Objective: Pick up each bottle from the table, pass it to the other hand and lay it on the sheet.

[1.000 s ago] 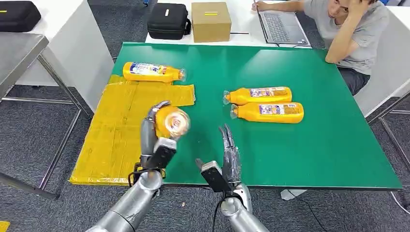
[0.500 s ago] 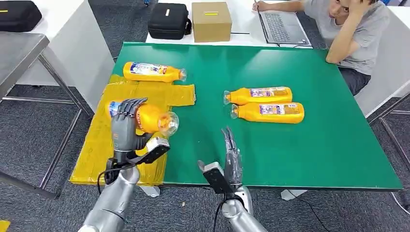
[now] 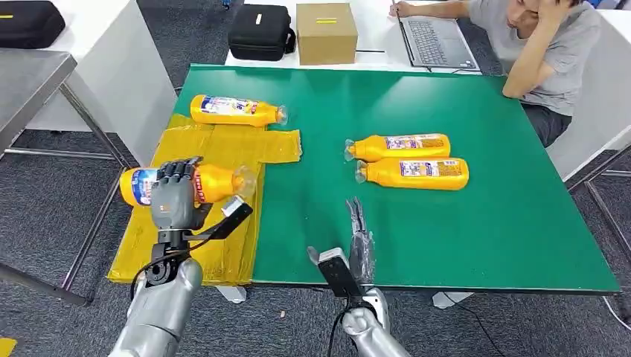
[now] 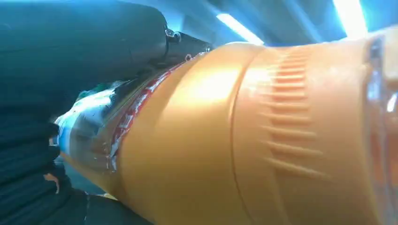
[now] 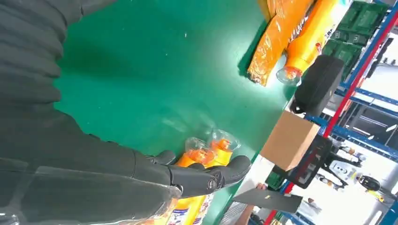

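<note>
- You have the left hand (image 3: 177, 199) wrapped around an orange bottle (image 3: 212, 184), fingers (image 3: 181, 169) curled over its middle; the bottle lies level above the yellow sheet (image 3: 186, 223), near the worktop's (image 3: 484, 223) left edge, clear cap toward the middle of the worktop.
- In the left wrist view the bottle's orange ribbed body (image 4: 263, 140) sits close to the lens.
- Your right hand (image 3: 360, 242) holds nothing: fingers straight and close together, above the near edge of the green worktop.
- One more bottle (image 3: 236, 110) lies at the far end of the sheet.
- Two bottles (image 3: 402, 146) (image 3: 417, 173) lie side by side, touching, around the worktop's middle, caps pointing left.
- Beyond the far edge you see a cardboard box (image 3: 326, 33), a black case (image 3: 258, 31), a laptop (image 3: 431, 41) and a seated person (image 3: 547, 52).
</note>
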`<act>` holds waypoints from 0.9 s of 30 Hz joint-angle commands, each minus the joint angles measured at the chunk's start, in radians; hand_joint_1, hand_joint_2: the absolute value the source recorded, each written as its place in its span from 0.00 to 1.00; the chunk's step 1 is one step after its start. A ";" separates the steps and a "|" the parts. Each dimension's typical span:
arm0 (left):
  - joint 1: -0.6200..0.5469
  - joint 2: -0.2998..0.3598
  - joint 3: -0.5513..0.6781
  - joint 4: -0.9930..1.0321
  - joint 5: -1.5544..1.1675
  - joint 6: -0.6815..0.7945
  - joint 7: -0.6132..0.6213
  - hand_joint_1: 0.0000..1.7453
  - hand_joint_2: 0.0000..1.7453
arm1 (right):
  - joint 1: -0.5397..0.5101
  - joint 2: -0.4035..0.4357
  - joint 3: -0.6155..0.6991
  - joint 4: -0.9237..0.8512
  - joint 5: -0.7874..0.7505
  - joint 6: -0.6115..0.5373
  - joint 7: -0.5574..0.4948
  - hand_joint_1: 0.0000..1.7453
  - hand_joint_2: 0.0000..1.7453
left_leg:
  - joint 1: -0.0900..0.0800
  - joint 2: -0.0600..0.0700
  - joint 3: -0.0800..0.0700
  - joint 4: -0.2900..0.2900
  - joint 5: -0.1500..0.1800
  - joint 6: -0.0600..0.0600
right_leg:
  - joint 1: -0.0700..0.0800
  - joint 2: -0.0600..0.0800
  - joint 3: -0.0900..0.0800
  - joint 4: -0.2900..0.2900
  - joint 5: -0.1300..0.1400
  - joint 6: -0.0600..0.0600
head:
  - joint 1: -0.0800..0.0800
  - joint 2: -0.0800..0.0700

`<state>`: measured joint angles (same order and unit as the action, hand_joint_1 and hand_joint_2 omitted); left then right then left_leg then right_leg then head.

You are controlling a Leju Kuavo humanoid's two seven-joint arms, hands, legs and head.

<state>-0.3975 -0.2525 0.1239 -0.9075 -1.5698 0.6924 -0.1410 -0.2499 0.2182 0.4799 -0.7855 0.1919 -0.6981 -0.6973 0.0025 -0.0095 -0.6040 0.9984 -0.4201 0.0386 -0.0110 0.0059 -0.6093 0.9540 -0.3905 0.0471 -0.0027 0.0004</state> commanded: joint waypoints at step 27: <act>-0.217 0.112 -0.583 0.632 0.005 -0.267 0.247 1.00 1.00 | -0.089 -0.011 0.035 0.083 -0.084 0.000 -0.001 0.00 1.00 | 0.000 0.002 0.006 -0.001 -0.001 -0.002 | 0.000 0.001 0.005 0.000 -0.001 -0.002 | 0.000 0.000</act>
<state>-0.5858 -0.1576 -0.4097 -0.3785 -1.5698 0.4686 0.0984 -0.2931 0.2182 0.4932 -0.7595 0.1110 -0.6981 -0.6973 0.0024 -0.0099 -0.6029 0.9983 -0.4195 0.0379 -0.0112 0.0055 -0.6074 0.9542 -0.3904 0.0470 -0.0030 0.0000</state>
